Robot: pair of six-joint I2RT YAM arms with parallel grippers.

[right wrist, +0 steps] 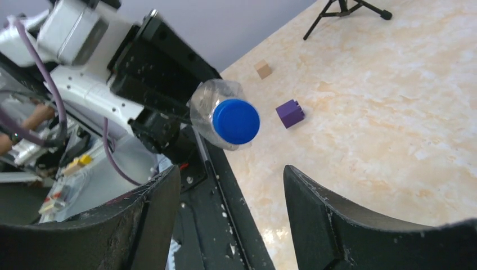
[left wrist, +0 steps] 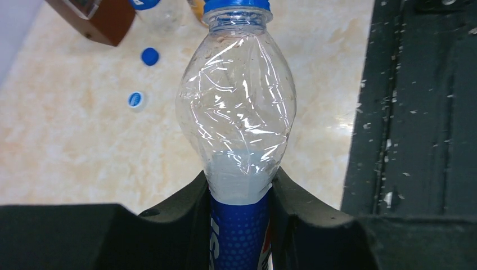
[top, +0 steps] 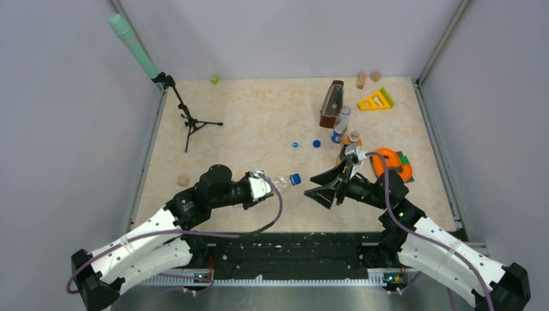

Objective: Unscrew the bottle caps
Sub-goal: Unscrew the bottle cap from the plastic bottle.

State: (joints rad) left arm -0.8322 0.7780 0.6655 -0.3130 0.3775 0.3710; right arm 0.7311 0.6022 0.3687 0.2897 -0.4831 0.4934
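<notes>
The left gripper [left wrist: 241,185] clamped the thin, crushable bottle [left wrist: 236,107]; the right gripper [right wrist: 230,185] gaped before its hard little cap [right wrist: 235,121], likely best pinched across the rim.

Three bottle caps appear: one dark blue cap [right wrist: 236,121], a second dark blue cap [top: 316,144] and one paler white-blue cap [top: 295,145]. Bottles number three: one clear bottle [left wrist: 236,107], one blue-labelled bottle [top: 339,128] and one orange-filled bottle [top: 351,139], the last partly hidden. Also shown are three tan wooden blocks [top: 183,180], [top: 361,80], [top: 375,76], one purple cube [right wrist: 290,113], one green ball [top: 213,80], one yellow wedge [top: 375,100], one brown box [top: 331,103], one orange object [top: 392,162], one tripod [top: 191,123] and two robot arms, the left arm [top: 149,240] and the right arm [top: 440,243].
</notes>
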